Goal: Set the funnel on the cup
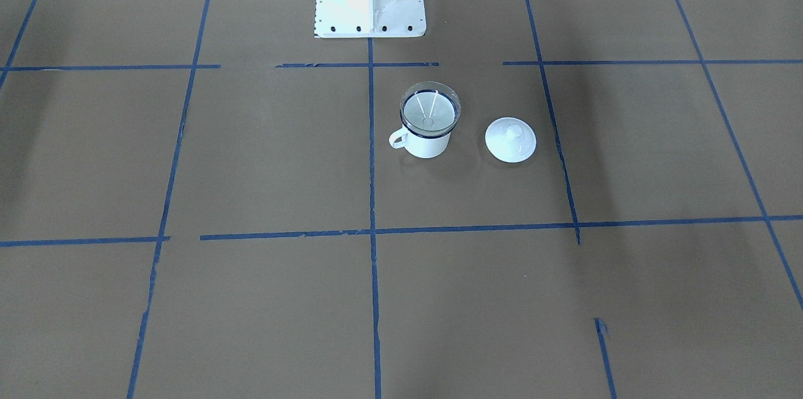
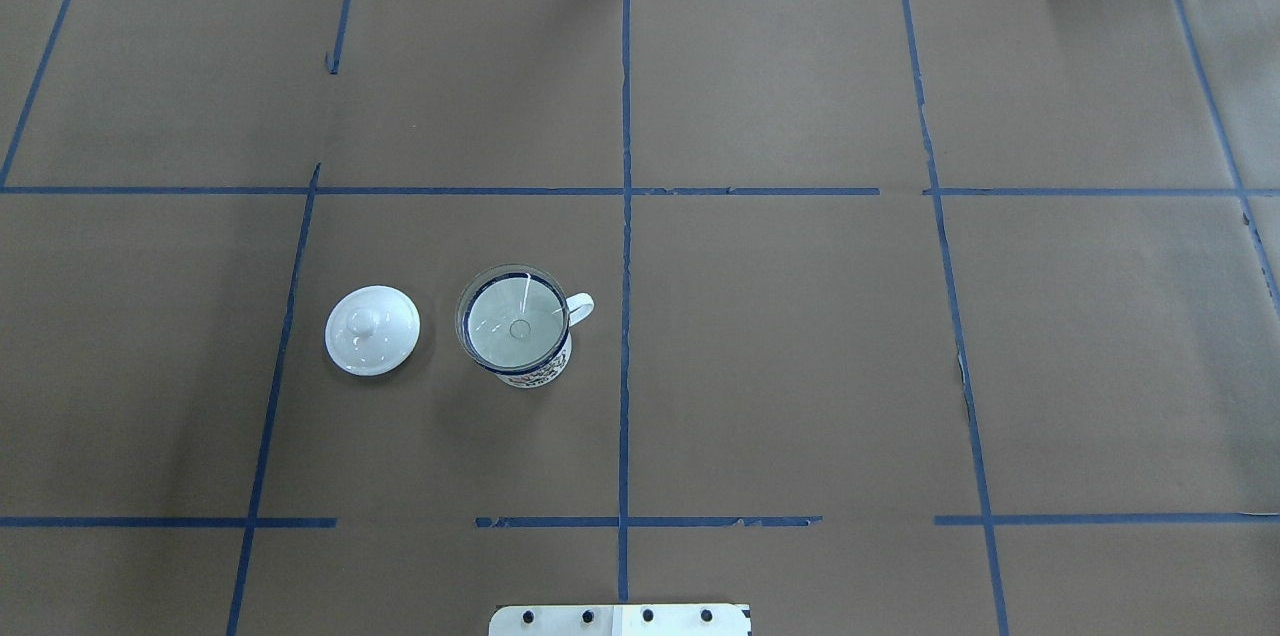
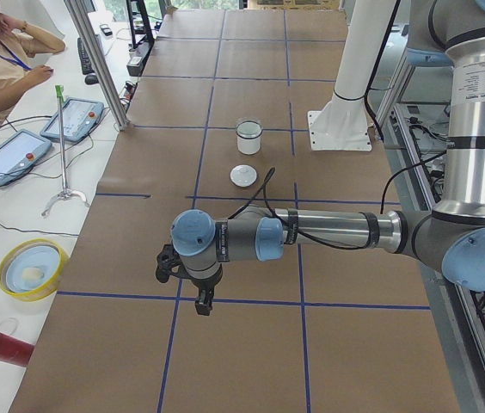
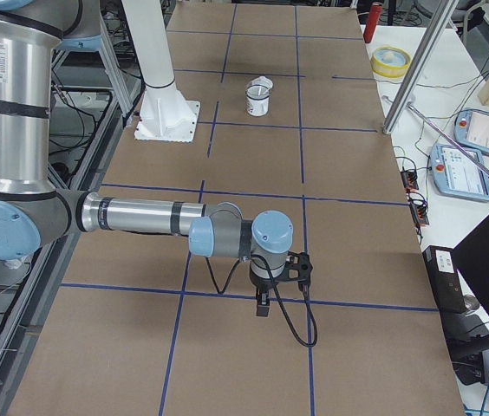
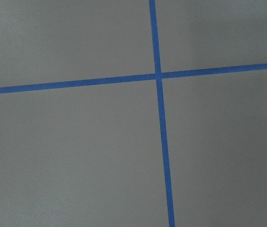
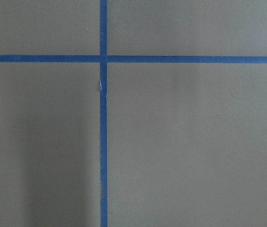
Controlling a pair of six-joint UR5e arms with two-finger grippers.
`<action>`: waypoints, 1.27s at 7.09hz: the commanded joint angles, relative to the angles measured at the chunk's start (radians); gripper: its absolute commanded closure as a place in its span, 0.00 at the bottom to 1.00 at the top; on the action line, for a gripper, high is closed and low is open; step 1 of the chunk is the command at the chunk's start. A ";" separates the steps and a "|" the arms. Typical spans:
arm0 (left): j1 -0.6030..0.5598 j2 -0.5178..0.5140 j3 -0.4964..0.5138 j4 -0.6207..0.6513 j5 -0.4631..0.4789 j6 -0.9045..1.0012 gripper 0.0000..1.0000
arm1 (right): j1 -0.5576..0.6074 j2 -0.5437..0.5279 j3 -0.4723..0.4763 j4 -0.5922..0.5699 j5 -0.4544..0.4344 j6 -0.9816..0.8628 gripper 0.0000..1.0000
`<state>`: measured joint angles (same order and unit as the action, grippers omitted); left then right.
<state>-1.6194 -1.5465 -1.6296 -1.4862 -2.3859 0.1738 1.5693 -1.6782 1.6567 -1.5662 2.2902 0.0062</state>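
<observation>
White cup upright on brown desk, handle out to side. Clear funnel seated in cup's mouth, wide rim just above dark blue rim. White knobbed lid just beside cup, not touching, on side nearer left end effector. Cup and funnel well apart from both end effectors. Right end effector points down over blue tape lines. Clenched or released, either one: cannot tell from side views.
</observation>
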 commanded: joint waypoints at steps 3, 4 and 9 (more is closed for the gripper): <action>0.001 0.006 -0.021 -0.008 0.001 -0.002 0.00 | 0.000 0.000 0.000 0.000 0.000 0.000 0.00; 0.001 0.005 -0.029 -0.008 -0.007 0.000 0.00 | 0.000 0.000 0.000 0.000 0.000 0.000 0.00; 0.001 0.006 -0.033 -0.008 0.002 0.000 0.00 | 0.000 0.000 0.000 0.000 0.000 0.000 0.00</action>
<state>-1.6184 -1.5395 -1.6636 -1.4941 -2.3864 0.1733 1.5693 -1.6782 1.6567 -1.5662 2.2902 0.0062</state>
